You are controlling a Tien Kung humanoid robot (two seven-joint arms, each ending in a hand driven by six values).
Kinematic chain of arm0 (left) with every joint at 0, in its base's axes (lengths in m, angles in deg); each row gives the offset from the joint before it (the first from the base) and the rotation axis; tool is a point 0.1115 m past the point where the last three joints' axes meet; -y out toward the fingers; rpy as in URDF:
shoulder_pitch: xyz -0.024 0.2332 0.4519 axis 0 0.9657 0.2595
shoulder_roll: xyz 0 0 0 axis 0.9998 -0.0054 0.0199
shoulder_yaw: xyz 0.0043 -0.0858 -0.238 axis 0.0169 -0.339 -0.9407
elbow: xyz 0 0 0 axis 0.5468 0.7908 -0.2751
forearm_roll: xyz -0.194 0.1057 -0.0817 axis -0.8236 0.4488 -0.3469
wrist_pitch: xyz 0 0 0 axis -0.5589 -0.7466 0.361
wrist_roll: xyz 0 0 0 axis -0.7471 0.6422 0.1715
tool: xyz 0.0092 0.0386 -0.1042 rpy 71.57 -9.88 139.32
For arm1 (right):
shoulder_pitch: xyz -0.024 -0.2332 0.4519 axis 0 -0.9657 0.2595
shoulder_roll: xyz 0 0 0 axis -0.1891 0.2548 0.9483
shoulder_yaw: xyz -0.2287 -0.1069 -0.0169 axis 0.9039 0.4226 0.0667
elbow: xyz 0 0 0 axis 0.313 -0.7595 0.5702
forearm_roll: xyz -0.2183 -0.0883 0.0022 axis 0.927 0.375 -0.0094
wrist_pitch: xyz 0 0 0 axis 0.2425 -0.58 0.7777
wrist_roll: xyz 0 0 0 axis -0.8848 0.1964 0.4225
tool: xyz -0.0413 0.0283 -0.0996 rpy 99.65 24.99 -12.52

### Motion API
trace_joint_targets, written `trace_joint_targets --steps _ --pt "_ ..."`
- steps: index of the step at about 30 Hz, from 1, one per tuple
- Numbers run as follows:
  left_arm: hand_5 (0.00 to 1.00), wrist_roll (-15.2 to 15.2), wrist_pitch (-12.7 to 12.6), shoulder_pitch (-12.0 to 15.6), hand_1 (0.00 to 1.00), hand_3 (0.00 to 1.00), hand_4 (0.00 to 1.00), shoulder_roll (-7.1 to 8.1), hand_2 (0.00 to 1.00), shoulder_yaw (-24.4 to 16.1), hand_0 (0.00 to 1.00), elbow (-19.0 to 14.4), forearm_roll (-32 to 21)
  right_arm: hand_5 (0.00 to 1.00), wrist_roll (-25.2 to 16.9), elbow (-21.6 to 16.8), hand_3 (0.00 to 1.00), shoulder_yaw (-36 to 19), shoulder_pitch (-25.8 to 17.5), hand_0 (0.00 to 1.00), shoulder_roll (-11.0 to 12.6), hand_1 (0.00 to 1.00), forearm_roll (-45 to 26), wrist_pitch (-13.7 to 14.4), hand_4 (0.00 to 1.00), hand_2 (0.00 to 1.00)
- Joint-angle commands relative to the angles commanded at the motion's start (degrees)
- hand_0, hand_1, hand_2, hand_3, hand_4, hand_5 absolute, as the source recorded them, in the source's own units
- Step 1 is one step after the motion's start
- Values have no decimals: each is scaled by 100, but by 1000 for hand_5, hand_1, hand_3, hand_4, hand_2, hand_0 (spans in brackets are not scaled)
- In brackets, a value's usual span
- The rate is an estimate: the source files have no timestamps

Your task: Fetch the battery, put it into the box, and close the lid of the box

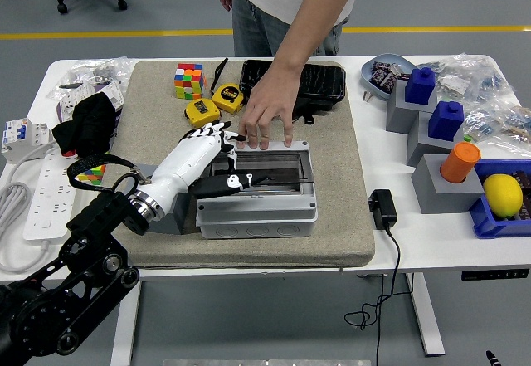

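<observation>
Left hand [202,160] on the grey plastic box [256,192], lid [264,168] nearly flat; battery not visible.
Fingers [217,139] loosely spread over the lid's left part, thumb lying across its front, gripping nothing; a person's hand [266,112] presses the lid's far edge, just beside the robot's fingertips; box sits on a coarse beige mat [332,192]; grey block [172,218] stands just left of it; yellow tape measures [202,112], Rubik's cube [189,80] and black case [319,83] lie behind; black adapter [383,208] to the right, off the mat.
</observation>
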Motion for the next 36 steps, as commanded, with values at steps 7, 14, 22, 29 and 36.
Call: trace_joint_targets --steps 7,14,22,29,36 --pt "998 -24 -47 -11 998 249 998 -27 827 -125 998 -13 25 998 -5 0 780 -14 0 805 -6 730 11 -1 998 739" --pt "998 -376 -555 7 969 258 998 -157 811 -716 998 -170 -331 998 0 0 780 -48 2 805 -13 730 37 1 998 738" --pt "998 -1143 -337 292 962 973 998 -472 966 -1905 922 -228 -2091 998 -9 0 779 -49 -5 805 -46 729 37 -3 998 739" --pt "998 -1363 275 548 998 998 998 -577 998 -2578 979 -334 -3767 998 7 0 779 -59 -11 806 -45 730 43 3 998 739" --pt "998 -1381 666 961 998 998 998 -618 998 -3069 998 -266 -5459 998 -1 0 780 -62 -7 803 -54 730 38 4 998 739"
